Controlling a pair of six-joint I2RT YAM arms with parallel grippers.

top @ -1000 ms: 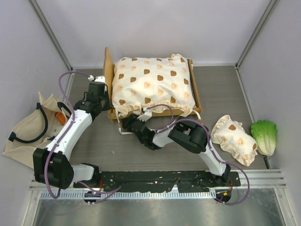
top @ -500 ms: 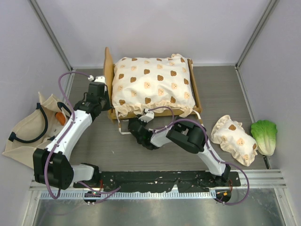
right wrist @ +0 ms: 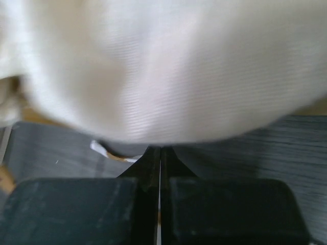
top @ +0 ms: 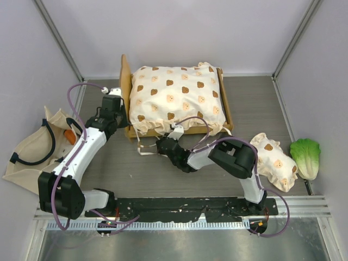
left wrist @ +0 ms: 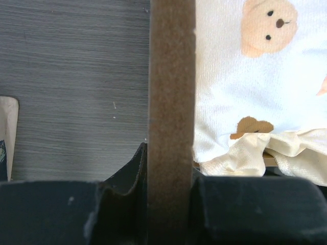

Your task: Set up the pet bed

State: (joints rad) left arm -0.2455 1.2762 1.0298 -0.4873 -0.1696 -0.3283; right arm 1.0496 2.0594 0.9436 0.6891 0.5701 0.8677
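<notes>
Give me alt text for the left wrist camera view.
The left gripper clamps the wooden edge of the pet bed's headboard. A cream bear-print cushion fills the right side, grey table the left.

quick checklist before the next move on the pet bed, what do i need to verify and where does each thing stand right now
1. The left jaws clamped on the light-wood scalloped headboard: ok.
2. The right jaws shut at the near edge of the cream bear-print cushion: ok.
3. The right jaws actually holding cushion fabric: cannot tell, the wrist view is blurred.
4. Cushion lying inside the wooden bed frame: not ok, its near edge spills over the rail.
5. The small bear-print pillow on the bed: not ok, it lies off the bed beside the green lettuce toy.
</notes>
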